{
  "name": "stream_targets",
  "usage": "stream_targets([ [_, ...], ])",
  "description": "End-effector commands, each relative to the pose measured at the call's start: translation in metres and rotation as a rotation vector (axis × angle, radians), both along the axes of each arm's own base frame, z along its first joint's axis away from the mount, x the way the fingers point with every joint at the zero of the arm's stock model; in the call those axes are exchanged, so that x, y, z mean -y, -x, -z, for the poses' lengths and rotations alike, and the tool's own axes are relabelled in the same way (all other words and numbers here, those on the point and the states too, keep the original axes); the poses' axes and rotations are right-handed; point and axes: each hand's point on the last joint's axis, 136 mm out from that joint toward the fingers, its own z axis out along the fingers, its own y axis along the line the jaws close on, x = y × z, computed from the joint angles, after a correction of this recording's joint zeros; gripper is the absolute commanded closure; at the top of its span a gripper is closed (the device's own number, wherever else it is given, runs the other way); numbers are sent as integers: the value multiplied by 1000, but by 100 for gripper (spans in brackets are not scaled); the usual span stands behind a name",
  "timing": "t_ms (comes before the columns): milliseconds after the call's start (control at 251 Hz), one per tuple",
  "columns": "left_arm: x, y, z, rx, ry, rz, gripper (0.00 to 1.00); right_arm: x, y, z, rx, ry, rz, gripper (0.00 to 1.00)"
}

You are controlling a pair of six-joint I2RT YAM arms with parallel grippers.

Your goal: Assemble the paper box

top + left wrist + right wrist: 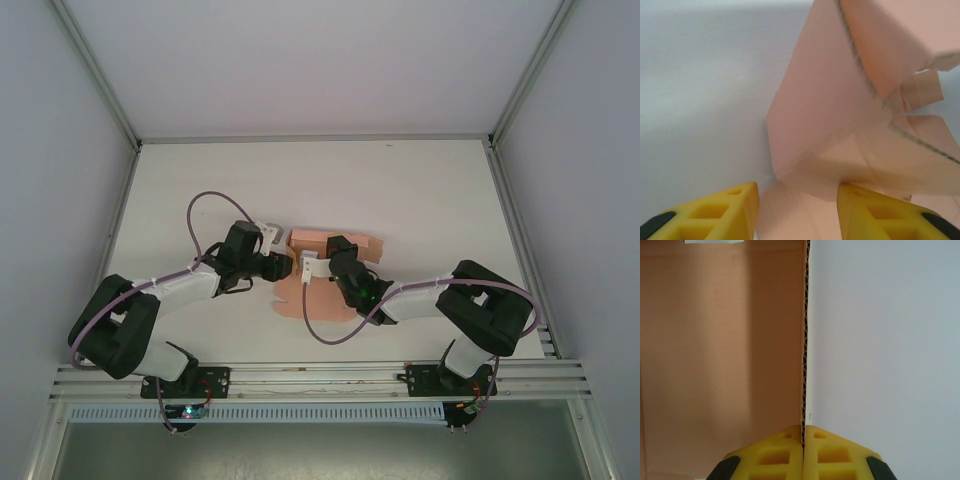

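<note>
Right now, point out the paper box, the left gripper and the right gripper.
paper box (720, 340): right wrist view, inner panel face.
left gripper (796, 202): left wrist view, gap between yellow fingertips.
right gripper (803, 440): right wrist view, fingertips pinching the box edge.

A half-folded salmon-pink card box (305, 298), some panels standing upright, occupies the middle of the white table (400, 190) and blocks the centre. The left gripper (797, 210) and right gripper (803, 440) flank it closely, one on each side. Two black-and-white robot arms (170, 290) and looping purple cables (212, 194) crowd the near half. The far half lies bare, with open strips beside both grey side walls (60, 150).
</note>
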Motion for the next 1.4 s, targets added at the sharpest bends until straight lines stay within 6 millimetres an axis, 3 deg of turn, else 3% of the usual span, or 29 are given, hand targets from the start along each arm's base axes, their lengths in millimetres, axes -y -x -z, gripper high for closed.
stream_targets([
  [0,8,-25,-22,179,10,6,56,-2,8,14,-38,41,-11,100],
  [120,16,-30,-25,222,9,37,55,-5,13,22,-58,63,-23,100],
  [367,19,-33,-8,222,-18,32,55,-3,20,33,-44,134,-10,100],
  [603,15,-49,-13,327,-59,-40,59,-4,25,41,-61,147,-17,100],
  [886,8,-66,-12,390,-137,-80,52,-5,27,43,-94,139,-21,100],
  [1038,25,-68,-13,391,-78,-19,55,-5,25,47,-115,140,-20,100],
  [1117,30,-71,-10,380,-70,-17,62,-5,25,47,-120,141,-19,100],
  [1197,30,-74,-7,390,-75,-41,80,-4,24,48,-127,131,-11,100],
  [1257,27,-75,-4,389,-82,-58,100,-3,23,46,-128,116,3,100],
  [1293,26,-75,-1,385,-93,-64,100,-3,24,45,-128,102,6,100],
  [1397,25,-71,2,389,-102,-58,100,-1,26,29,-128,11,19,87],
])
